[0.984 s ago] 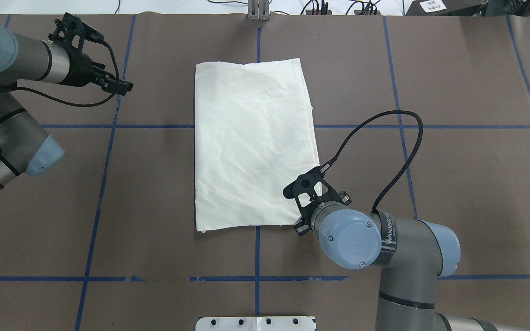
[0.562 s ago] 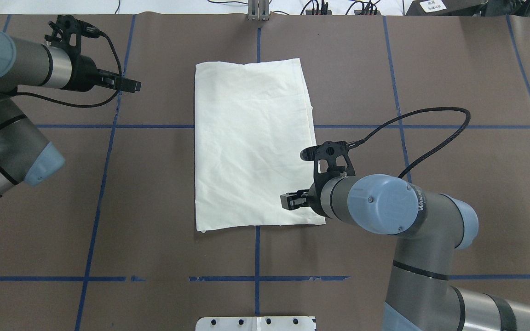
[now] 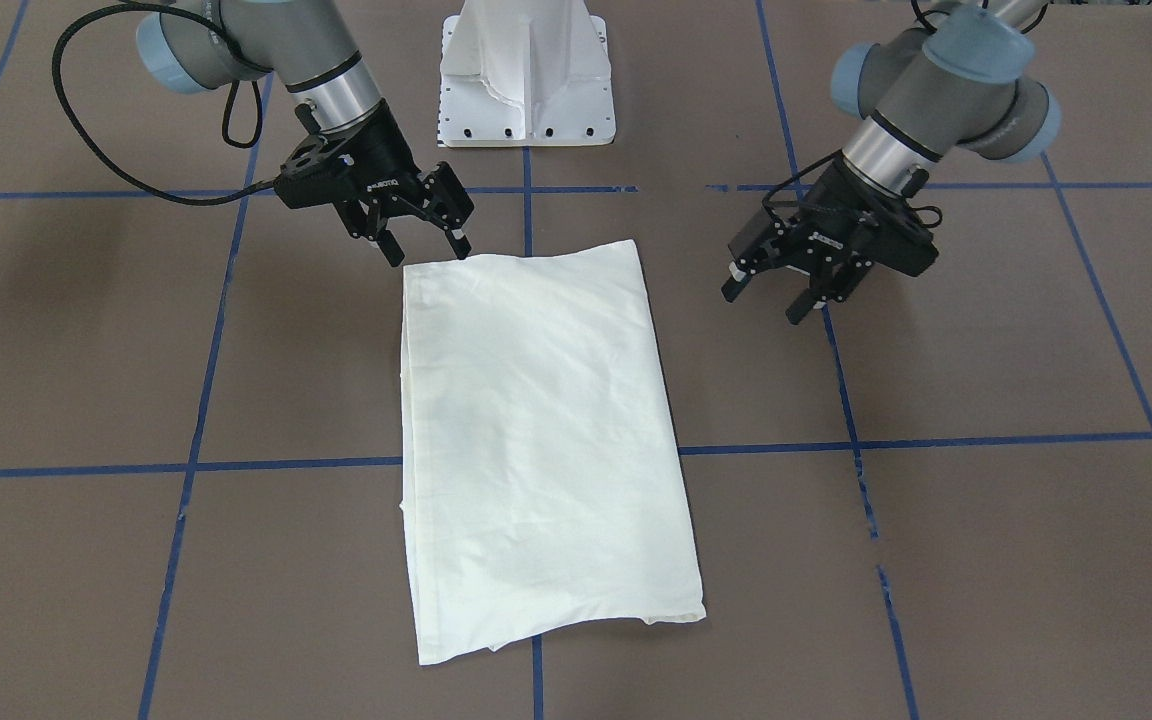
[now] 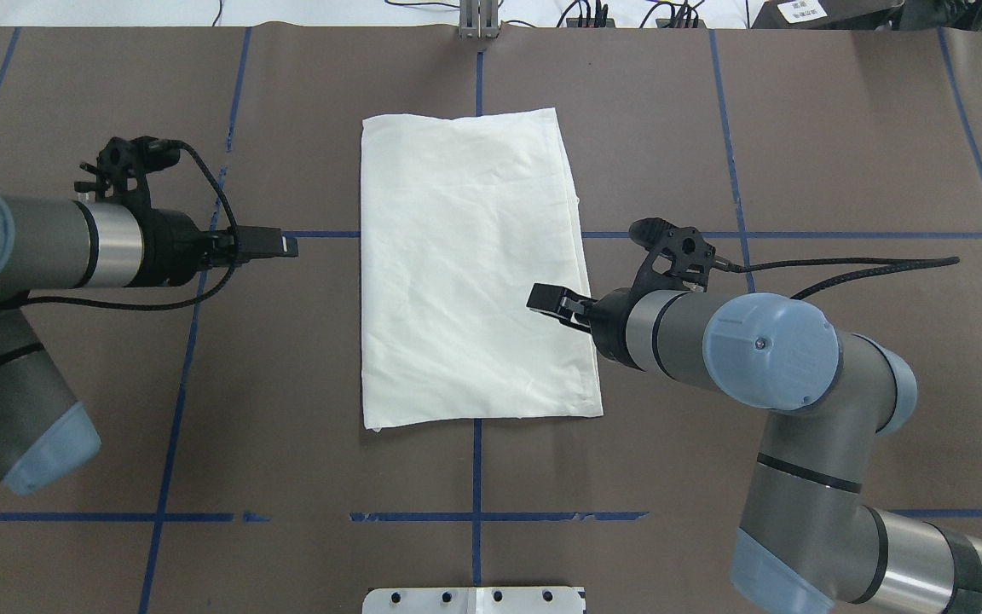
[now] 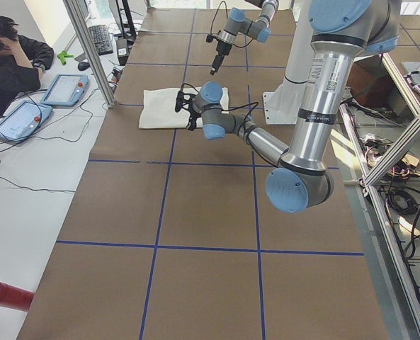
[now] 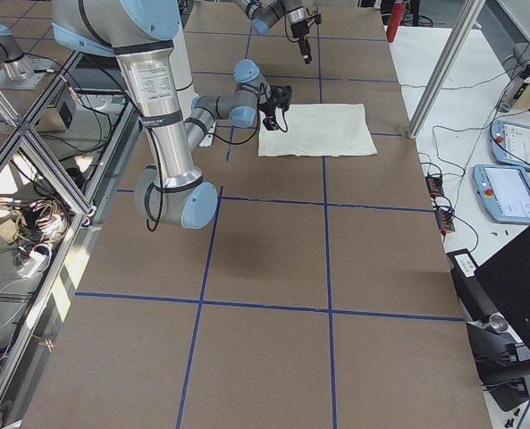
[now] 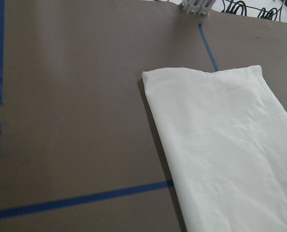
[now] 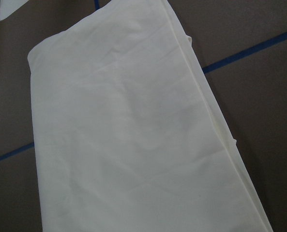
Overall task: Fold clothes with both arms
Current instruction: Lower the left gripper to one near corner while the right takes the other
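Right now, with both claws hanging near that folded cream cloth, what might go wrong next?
1. The right gripper hangs open near the stacked edge of the shirt; it could pinch only the top layer and pull the fold apart.
2. The left gripper is open over bare table, off the cloth; if the two grasps do not match, the next fold may come out skewed.

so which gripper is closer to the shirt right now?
Right. The right gripper hangs over one long edge of the shirt; the left gripper is off the opposite edge, clear of it.
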{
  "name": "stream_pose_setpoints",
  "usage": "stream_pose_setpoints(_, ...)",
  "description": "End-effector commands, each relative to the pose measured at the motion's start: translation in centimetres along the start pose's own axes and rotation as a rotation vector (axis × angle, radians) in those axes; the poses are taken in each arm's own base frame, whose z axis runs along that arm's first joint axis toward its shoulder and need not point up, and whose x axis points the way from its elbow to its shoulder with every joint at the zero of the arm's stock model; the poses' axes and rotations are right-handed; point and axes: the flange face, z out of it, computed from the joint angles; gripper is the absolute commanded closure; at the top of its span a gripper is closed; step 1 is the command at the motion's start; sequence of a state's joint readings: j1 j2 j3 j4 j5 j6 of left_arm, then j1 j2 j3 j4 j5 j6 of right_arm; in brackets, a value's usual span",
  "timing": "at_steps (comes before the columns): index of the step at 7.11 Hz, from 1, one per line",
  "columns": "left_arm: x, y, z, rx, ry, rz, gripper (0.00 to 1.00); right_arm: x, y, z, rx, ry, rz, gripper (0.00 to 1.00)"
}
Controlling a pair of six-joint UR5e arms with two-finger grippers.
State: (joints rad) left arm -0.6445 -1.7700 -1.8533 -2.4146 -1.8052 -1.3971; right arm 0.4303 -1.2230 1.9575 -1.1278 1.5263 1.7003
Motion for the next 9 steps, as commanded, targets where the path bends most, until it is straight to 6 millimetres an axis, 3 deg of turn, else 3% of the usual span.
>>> stream_pose_setpoints(1, 2.9, 9.8, 3.2, 0.023, 0.018, -0.287, 0.10, 1.2, -1.5, 0.4, 0.056, 0.027, 0.111, 0.00)
stream_pose_setpoints(2, 3.0, 12.8, 4.4, 0.009, 0.006, -0.358, 0.19, 1.6, -2.0, 0.7, 0.069, 0.060, 0.125, 0.00)
stream_pose_setpoints(4, 2.8, 16.9, 6.1, -0.031, -0.019, -0.393, 0.20, 1.6, -2.0, 0.7, 0.071, 0.060, 0.128, 0.00)
stream_pose_setpoints(5, 3.9, 19.4, 7.5, -0.042, -0.015, -0.403, 0.20, 1.6, -2.0, 0.6, 0.072, 0.059, 0.128, 0.00)
stream_pose_setpoints(9, 4.2, 19.5, 8.4, -0.030, -0.016, -0.407, 0.26, 1.6, -2.0, 0.6, 0.074, 0.058, 0.128, 0.00)
